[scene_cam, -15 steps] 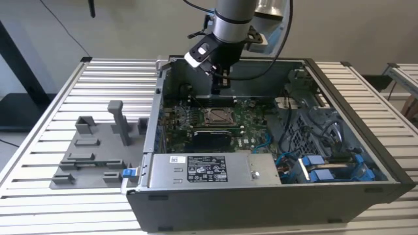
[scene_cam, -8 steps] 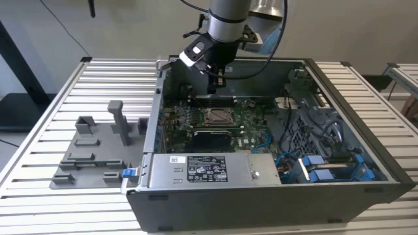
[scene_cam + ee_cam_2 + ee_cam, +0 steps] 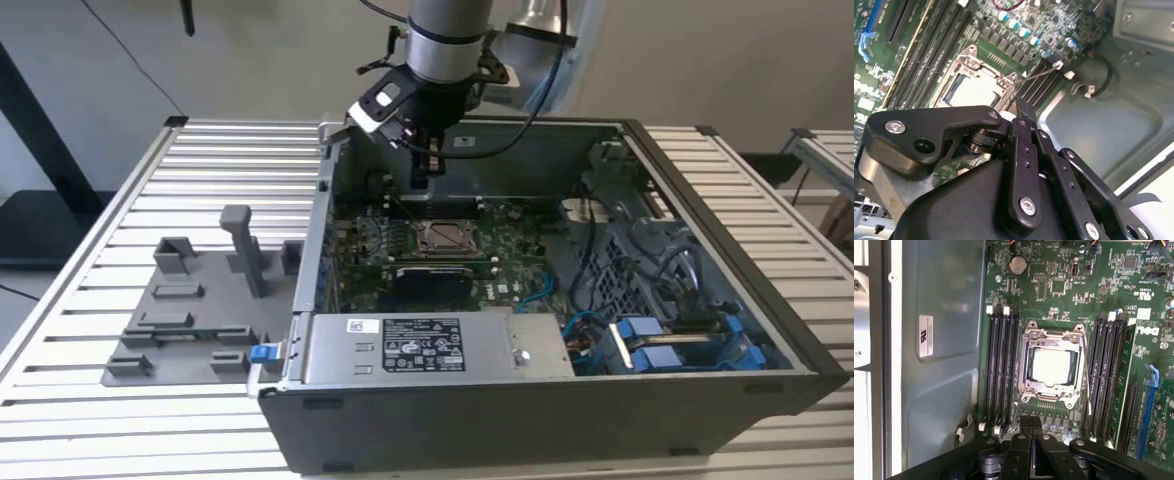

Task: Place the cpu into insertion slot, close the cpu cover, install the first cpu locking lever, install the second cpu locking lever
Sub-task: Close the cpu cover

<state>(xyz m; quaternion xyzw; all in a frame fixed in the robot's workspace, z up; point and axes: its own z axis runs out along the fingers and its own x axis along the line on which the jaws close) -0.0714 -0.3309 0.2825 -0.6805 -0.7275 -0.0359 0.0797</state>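
One grey fixture plate [image 3: 187,320] lies on the slatted table [image 3: 227,160] at the exterior view's left, well apart from the work. Beside it stands the open computer case [image 3: 534,420]. Over its back part hangs the gripper [image 3: 419,180], pointing down, close above the board. Its fingers [image 3: 1023,114] are pressed narrow together, and I see nothing between them.

The insertion slot [image 3: 441,238] lies slightly to the exterior view's right of the gripper and nearer to that camera. In the first wrist view the cpu [image 3: 1051,366] sits inside the slot, and the cpu cover [image 3: 1054,339] is folded flat around it. A thin wire locking lever [image 3: 1087,382] runs along one side of the cover, between it and the memory slots [image 3: 1109,370]. Its long axis follows about the line from slot to gripper. Whether it is hooked, I cannot tell. I judge the levers to be the step in hand. Blue parts [image 3: 654,345] sit in the case's near right corner.
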